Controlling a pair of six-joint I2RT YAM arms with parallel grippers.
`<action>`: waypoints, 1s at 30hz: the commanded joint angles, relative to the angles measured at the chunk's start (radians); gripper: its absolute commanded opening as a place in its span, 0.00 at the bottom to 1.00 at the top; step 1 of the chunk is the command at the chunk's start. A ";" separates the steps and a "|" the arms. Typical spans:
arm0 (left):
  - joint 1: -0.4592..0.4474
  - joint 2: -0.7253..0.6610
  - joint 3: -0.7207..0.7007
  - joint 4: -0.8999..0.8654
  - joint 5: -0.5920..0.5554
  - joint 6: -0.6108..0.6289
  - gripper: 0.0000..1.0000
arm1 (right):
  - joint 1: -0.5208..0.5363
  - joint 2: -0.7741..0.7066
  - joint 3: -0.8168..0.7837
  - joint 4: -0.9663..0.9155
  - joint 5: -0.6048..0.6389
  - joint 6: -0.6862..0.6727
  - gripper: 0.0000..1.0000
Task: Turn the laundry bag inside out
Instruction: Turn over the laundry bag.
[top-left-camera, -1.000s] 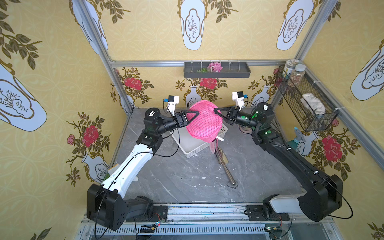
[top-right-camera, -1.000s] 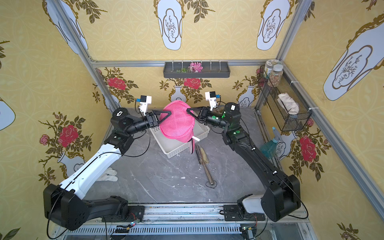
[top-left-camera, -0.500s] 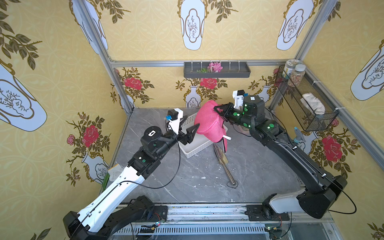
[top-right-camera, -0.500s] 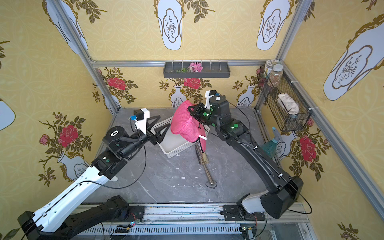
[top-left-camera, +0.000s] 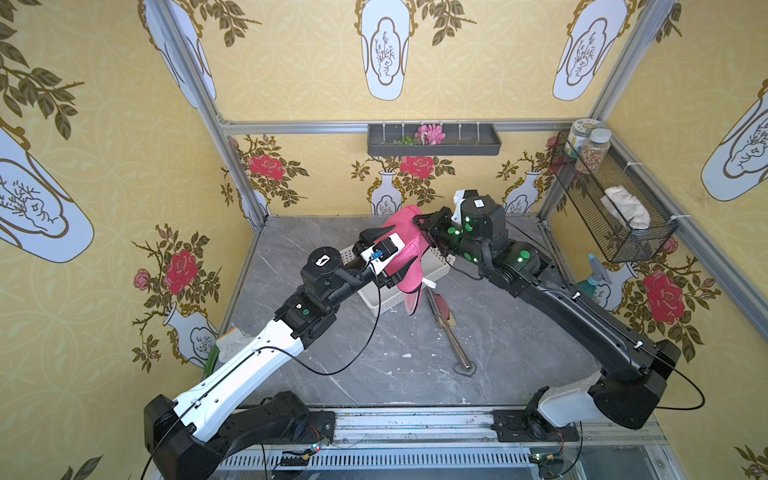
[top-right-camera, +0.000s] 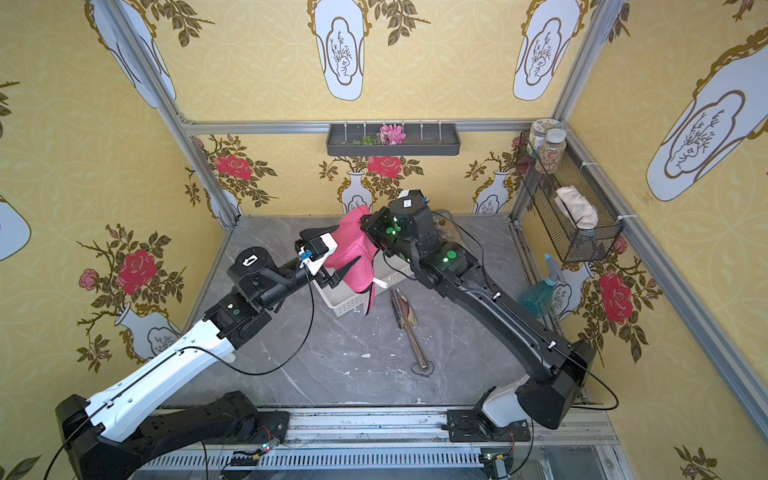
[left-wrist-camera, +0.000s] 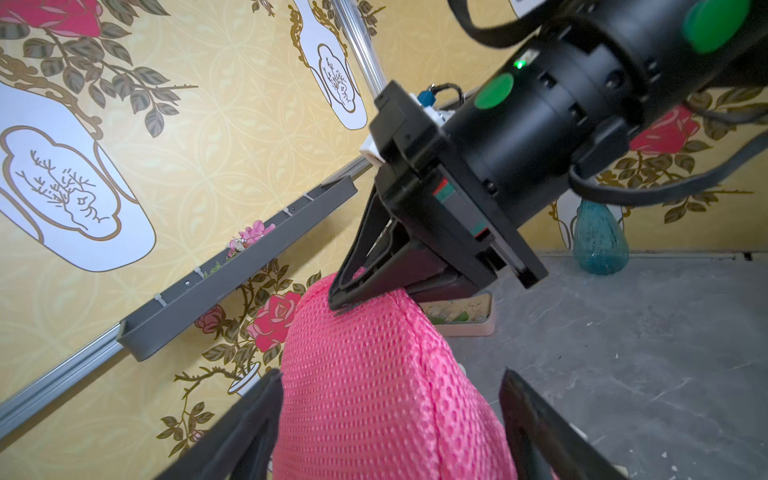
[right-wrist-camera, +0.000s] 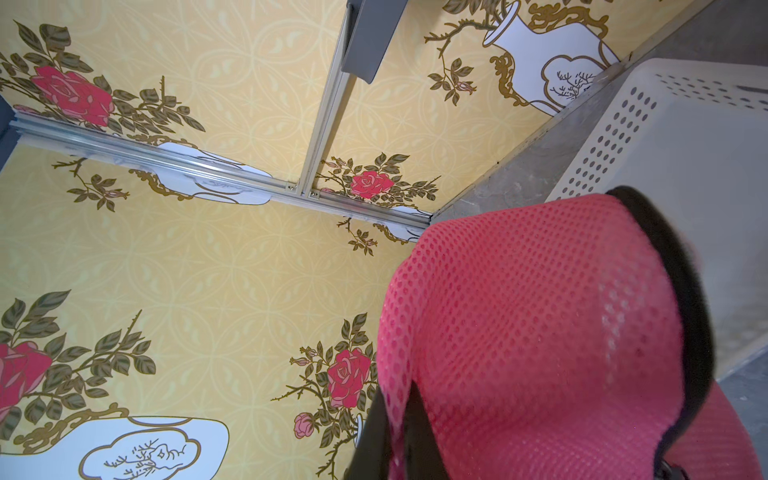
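— Grey tabletop up front; where's the laundry bag?
— Hanging above the white basket. Left pincer spread wide, a finger either side of it; beyond, right pincer clamped on its top.

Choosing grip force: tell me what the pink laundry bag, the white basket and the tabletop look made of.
The laundry bag looks like soft synthetic mesh fabric, matte: open honeycomb holes, sagging folds. The basket looks like rigid plastic, smooth white, with moulded rows of round holes. The tabletop is matte grey with pale veins: stone or stone-look laminate, unclear which.
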 joint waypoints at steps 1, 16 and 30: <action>0.000 0.019 0.006 -0.030 -0.061 0.091 0.74 | 0.014 -0.005 -0.002 0.025 0.048 0.047 0.00; 0.001 0.018 -0.012 0.069 -0.114 0.194 0.51 | 0.010 -0.057 -0.070 0.107 0.040 -0.068 0.22; 0.156 0.035 0.152 -0.133 0.111 -0.079 0.00 | -0.261 -0.378 -0.269 -0.144 -0.335 -0.676 0.77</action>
